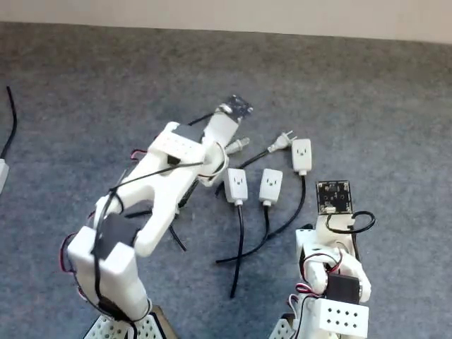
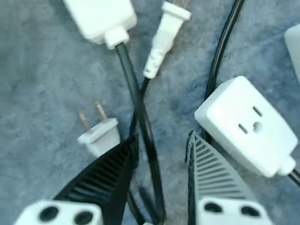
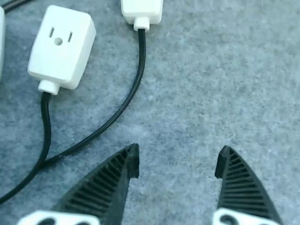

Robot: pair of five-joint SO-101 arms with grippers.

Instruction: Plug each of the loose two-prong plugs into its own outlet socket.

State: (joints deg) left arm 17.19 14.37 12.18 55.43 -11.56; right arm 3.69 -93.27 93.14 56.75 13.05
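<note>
Black ribbed plastic, jaws spread: left gripper angled low, astride a glossy black cable. Just beside one fingertip, a white two-prong plug, brassy blades pointing away; opposite, a boxy white socket. Likewise spread over nubby grey carpet, right gripper; farther off, a second socket.

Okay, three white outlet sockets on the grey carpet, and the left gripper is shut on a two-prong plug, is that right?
Not quite. The left gripper is open, not shut on a plug. The left wrist view shows the nearest two-prong plug lying loose beside it, outside the jaws. And there are more than three white sockets on the carpet.
</note>
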